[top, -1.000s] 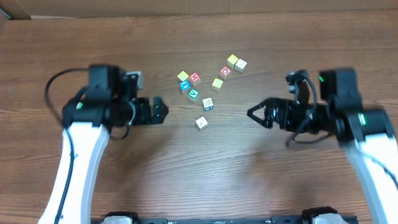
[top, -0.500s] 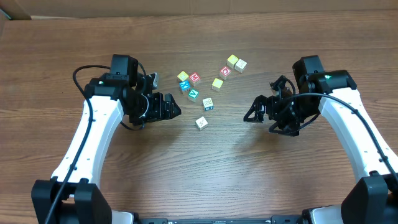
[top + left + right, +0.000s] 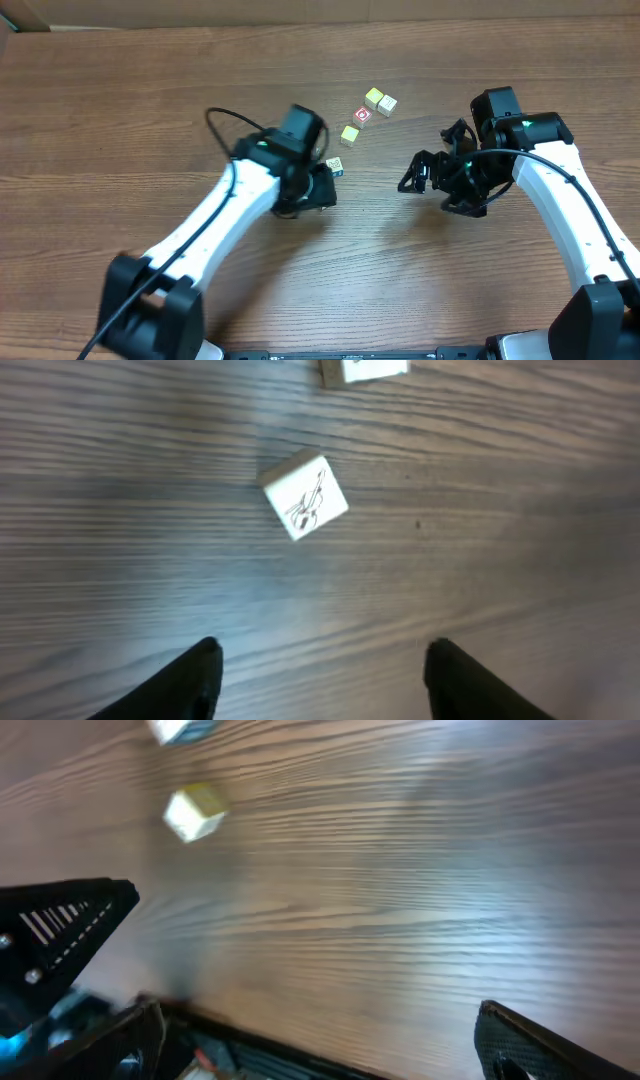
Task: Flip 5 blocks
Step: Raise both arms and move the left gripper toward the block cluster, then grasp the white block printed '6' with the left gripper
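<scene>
Left arm (image 3: 235,200) has swung in from the left edge of the table (image 3: 120,90) and now sits over the near end of the cluster (a second ago it was parked well clear). From overhead it covers the left-hand blocks; I can't see whether any of them shifted. Right side has barely moved.

Meaning for the task: judging by this, I'm lining up on a first block, no flip done yet.

Left gripper (image 3: 320,675): fingers spread, bare wood between them, pinching nothing and touching nothing. The gap looks partial rather than full, but the wrist view only shows the tips, so that's rough. The pale block (image 3: 305,510) with a line drawing on top lies flat ahead of the tips, skewed to the grain, roughly centred on the gap and not yet between the fingers. A second block (image 3: 365,369) is cut off at the top edge, beyond it.

Right gripper (image 3: 412,175): jaws wide apart, empty, hovering off to the right, apart from the blocks.

Blocks visible from overhead: yellow and white pair (image 3: 379,100), touching; red block (image 3: 362,115) just beside them; yellow-green block (image 3: 349,134) below that; one more (image 3: 335,165) peeking out beside my left wrist.

Next move, I reckon: advance until the pale block is between the fingers, then close (the skew may twist it on contact).
</scene>
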